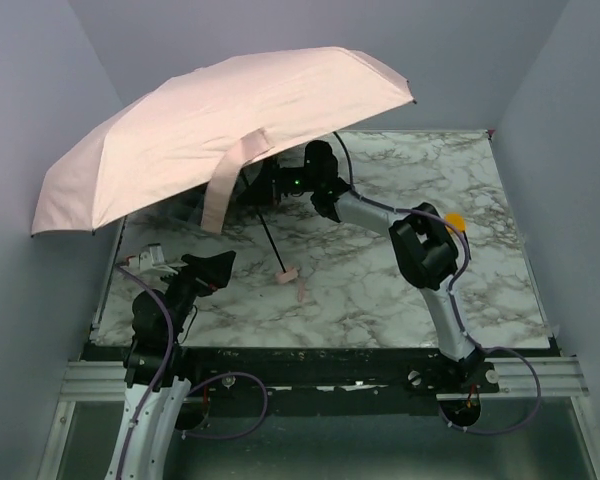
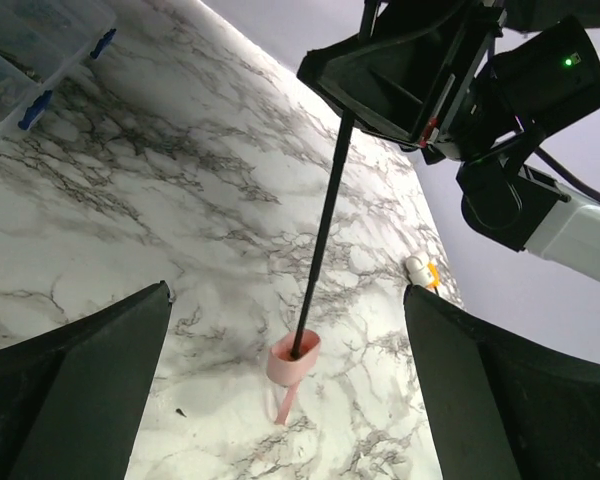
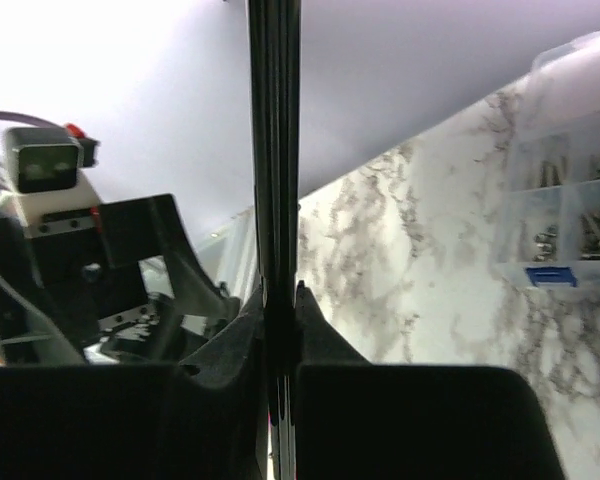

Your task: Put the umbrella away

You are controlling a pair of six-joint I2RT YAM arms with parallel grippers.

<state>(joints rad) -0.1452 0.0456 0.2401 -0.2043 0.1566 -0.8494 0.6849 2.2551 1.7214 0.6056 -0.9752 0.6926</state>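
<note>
Overhead, open pink umbrella [image 1: 230, 120] half-hides the right pincer [image 3: 280, 300], clamped on its dark shaft [image 2: 325, 220], left pincer [image 2: 285, 292] spread wide above marble tabletop [image 1: 400, 290].

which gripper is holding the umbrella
The right gripper, shut on the umbrella by its thin dark shaft; the left gripper hangs wide open, holding nothing.

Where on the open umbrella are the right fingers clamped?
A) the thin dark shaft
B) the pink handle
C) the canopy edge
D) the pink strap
A: in the right wrist view the right fingers pinch the dark shaft between them, while the pink handle sits farther down the shaft, free of any grip.
</note>
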